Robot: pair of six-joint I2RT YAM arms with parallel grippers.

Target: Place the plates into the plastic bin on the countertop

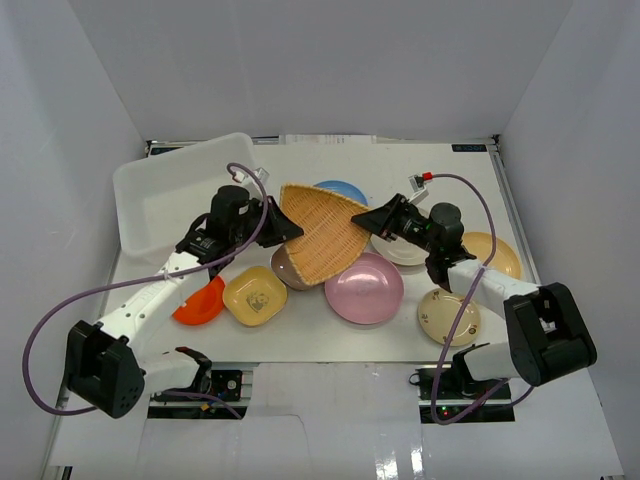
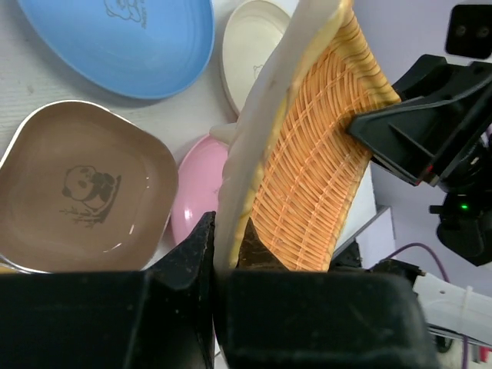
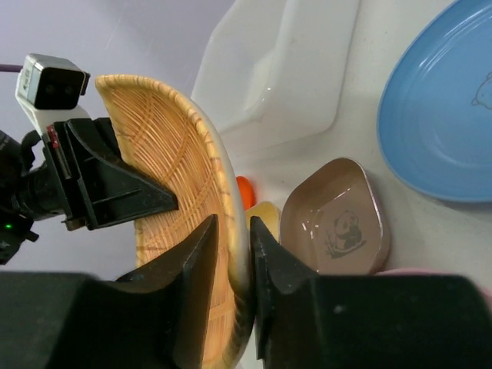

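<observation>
While at opposite rims of the woven plate [image 1: 325, 235], hold it tilted on edge, clear of the countertop [image 1: 320, 335]: left gripper [image 1: 285, 225] at one rim, right gripper [image 1: 362, 222] at the other, tips facing each other across the weave. From the left wrist, both fingers [image 2: 192, 254] pinched tight on the cream rim, no gap showing, orange weave rising beyond the tips. From the right wrist, fingers [image 3: 196, 269] opening on either side of the opposite rim, releasing the same plate, weave to their left. Lying flat below and left of the left fingertips: brown plate [image 2: 84, 192] with a panda print; beyond it, blue plate [image 2: 123, 38]; just beside the pinched rim, pink plate [image 2: 200, 184]; farther past the tips, cream plate [image 2: 254, 46]. Overhead, back of the left fingers and off to their outer side, plastic bin [image 1: 170, 185], sitting on the countertop, woven plate not inside it. Nearer the base than the left fingers, yellow plate [image 1: 255, 295] and orange plate [image 1: 200, 302], just beside each other, the orange one partly under the left arm. Behind the right fingers, toward that arm's base, beige plate [image 1: 448, 315] and tan plate [image 1: 495, 255], both flat on the countertop.
</observation>
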